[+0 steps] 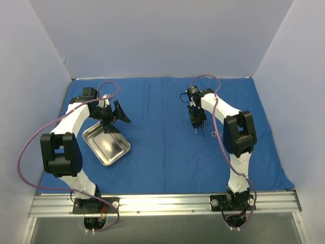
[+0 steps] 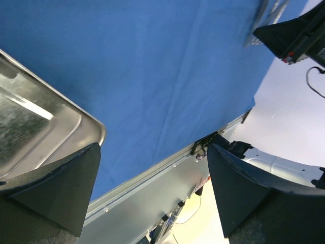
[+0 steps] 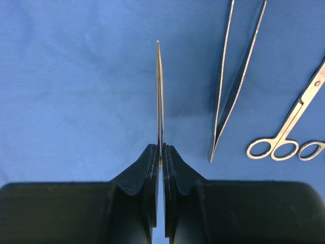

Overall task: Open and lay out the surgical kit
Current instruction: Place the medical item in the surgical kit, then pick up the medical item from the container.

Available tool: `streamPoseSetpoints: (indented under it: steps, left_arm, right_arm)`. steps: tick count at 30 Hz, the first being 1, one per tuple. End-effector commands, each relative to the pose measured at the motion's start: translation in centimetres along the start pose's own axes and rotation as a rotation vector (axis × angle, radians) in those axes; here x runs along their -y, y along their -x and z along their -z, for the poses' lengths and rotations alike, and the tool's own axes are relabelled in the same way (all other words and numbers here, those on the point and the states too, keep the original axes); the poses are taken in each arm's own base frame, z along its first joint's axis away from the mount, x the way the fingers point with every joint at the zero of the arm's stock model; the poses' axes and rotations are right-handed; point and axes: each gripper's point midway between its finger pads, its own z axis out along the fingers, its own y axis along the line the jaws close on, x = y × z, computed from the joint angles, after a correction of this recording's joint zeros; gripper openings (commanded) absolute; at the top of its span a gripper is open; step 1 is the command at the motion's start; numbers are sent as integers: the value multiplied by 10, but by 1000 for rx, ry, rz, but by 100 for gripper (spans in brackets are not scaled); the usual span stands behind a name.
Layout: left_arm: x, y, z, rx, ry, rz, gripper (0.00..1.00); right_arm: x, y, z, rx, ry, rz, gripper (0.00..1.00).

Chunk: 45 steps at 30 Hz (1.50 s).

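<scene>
The surgical kit's royal-blue cloth (image 1: 162, 137) lies spread flat over the table. Its shiny steel tray (image 1: 106, 145) rests on the cloth at the left. My left gripper (image 1: 114, 115) hovers open over the tray's far corner; in the left wrist view the tray (image 2: 40, 127) shows beside the left finger, with nothing between the fingers (image 2: 56, 188). My right gripper (image 3: 161, 150) is shut on thin silvery tweezers (image 3: 159, 96), seen edge-on and pointing away. A second pair of tweezers (image 3: 236, 81) and scissors (image 3: 289, 127) lie on the cloth just to its right.
Pale walls enclose the table on three sides. An aluminium rail (image 1: 162, 203) runs along the near edge, carrying both arm bases. A second finger ring (image 3: 311, 150) lies at the right edge of the right wrist view. The right arm's gripper (image 2: 299, 35) shows in the left wrist view.
</scene>
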Motion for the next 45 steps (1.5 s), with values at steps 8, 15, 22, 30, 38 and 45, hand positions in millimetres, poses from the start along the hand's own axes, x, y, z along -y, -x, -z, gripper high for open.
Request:
streamPoseSetpoints:
  steps: [8, 15, 22, 30, 38, 45]
  left_arm:
    - [-19, 14, 9, 34, 159, -21, 94]
    - [-24, 16, 10, 39, 197, -16, 94]
    - [-40, 19, 13, 58, 296, 1, 94]
    - [-66, 30, 23, 129, 449, -4, 95]
    - [-95, 55, 23, 260, 508, 35, 53]
    - [-115, 72, 11, 329, 529, 94, 47]
  right_arm:
    - [8, -1, -9, -75, -55, -14, 12]
    - [9, -10, -19, -124, -60, -3, 27]
    - [9, -7, -18, -115, -57, -12, 31]
    - [6, 45, 47, 86, -24, -15, 42]
    - [6, 46, 67, 140, 7, -26, 43]
    - [8, 35, 70, 146, 27, -34, 43]
